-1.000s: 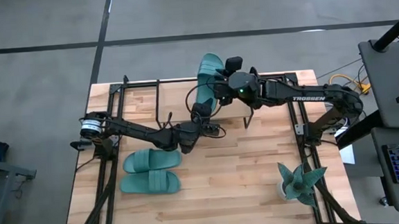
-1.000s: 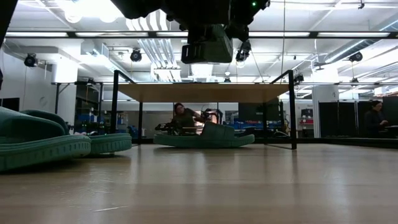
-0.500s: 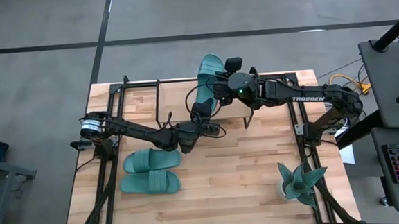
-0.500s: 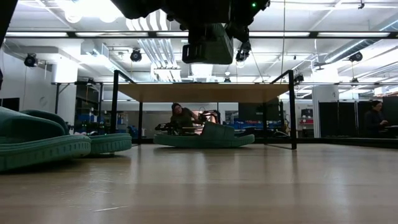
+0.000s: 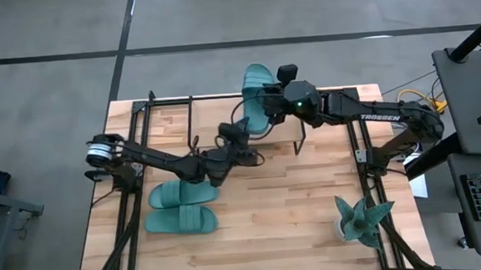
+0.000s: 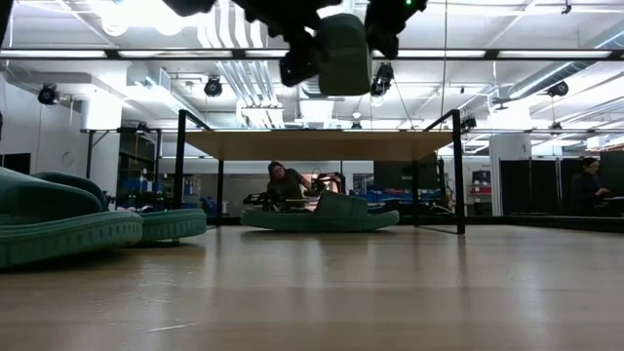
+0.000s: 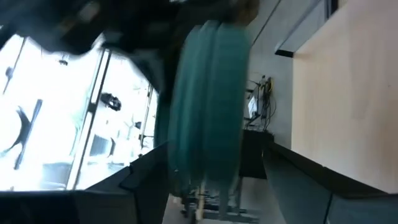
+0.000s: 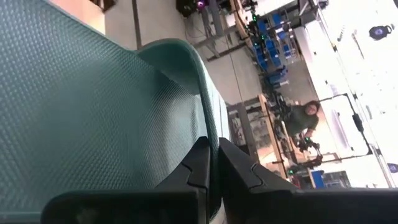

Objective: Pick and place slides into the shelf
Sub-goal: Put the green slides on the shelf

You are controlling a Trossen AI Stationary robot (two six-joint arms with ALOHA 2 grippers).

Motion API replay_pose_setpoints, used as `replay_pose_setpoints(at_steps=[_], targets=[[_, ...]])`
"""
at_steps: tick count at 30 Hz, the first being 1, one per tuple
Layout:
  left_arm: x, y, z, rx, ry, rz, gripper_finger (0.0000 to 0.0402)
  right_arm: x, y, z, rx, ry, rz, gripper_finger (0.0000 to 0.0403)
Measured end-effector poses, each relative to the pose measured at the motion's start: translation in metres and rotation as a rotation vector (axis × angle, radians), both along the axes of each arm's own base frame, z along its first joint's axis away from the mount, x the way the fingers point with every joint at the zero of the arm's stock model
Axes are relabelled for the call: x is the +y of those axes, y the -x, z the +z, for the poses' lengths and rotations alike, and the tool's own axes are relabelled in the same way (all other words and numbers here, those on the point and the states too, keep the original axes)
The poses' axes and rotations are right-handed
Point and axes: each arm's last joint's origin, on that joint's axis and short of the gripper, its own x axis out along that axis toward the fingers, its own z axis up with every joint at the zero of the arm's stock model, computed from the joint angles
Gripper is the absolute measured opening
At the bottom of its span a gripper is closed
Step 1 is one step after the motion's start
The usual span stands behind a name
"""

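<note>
Teal slide is held off the table at about 12 o'clock, over the back edge, one end sticking out past the tabletop. The right gripper is clamped shut on its edge; in the right wrist view the two dark fingers meet against the slide's textured sole. The right arm reaches in from 3 o'clock.

The left gripper sits just beside the lower end of that slide, near the table's centre, its arm coming from 9 o'clock. Its jaws stand apart and grip nothing. In the left wrist view the slide shows edge-on just ahead of it.

From the low view the held slide hangs above the shelf, clear of its light-wood top board. Under that board a second slide lies flat on the tabletop, between the black legs.

Two more slides lie side by side at about 8 o'clock, touching or nearly so: one nearer the centre, the other nearer the front edge. In the low view they sit at the near left.

A teal spiky plant stands at 4 o'clock, well apart from everything else.

A person is seated in the room behind the table, and another is at the far right.
</note>
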Motion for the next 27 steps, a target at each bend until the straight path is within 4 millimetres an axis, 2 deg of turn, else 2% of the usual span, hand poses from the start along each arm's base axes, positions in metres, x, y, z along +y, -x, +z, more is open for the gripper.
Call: replay_pose_setpoints(at_steps=[7,14,17,20,27], targets=[[0.002,0.052,0.009,-0.194,0.126,-0.144,0.023,-0.001,0.019,0.006,-0.029,-0.024,0.093,0.0009],[0.003,0.099,0.012,-0.359,0.455,-0.476,0.023,0.001,0.03,-0.009,0.066,0.036,0.132,0.0009],[0.003,0.112,0.015,-0.426,0.538,-0.551,0.023,0.0,0.033,-0.017,0.067,0.043,0.126,0.0009],[0.003,0.12,0.017,-0.446,0.546,-0.566,0.0231,0.001,0.037,-0.026,0.06,0.045,0.124,0.0009],[0.004,0.128,0.012,-0.448,0.546,-0.557,0.0231,0.002,0.049,-0.048,0.094,0.036,0.111,0.0009]])
